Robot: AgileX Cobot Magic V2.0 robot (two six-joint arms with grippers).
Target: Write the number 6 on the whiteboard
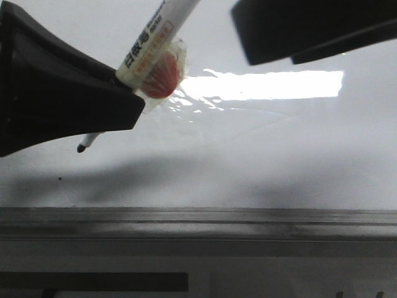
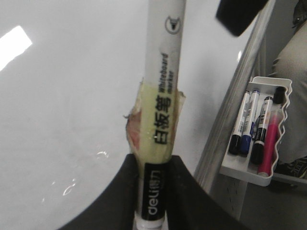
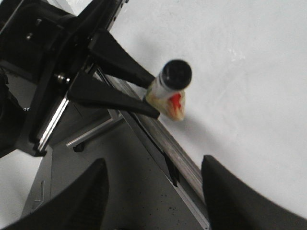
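My left gripper [image 1: 127,99] is shut on a white whiteboard marker [image 1: 152,31] wrapped in yellowish tape with a red patch. Its black tip [image 1: 80,148] points down-left, close over the whiteboard [image 1: 260,149]; I cannot tell if it touches. The left wrist view shows the jaws clamped on the marker barrel [image 2: 160,120]. No number 6 shows on the board, only a tiny black dot [image 1: 60,179]. My right gripper [image 3: 153,196] is open and empty over the board's grey frame edge [image 3: 163,143], and from there I see the left gripper [image 3: 154,96] and the marker's black end [image 3: 176,73].
A bright rectangular glare [image 1: 267,85] lies on the board. The grey metal frame [image 1: 198,220] runs along its bottom. A white tray [image 2: 232,167] with several spare markers hangs beside the board. The right gripper [image 1: 304,31] hovers at the upper right.
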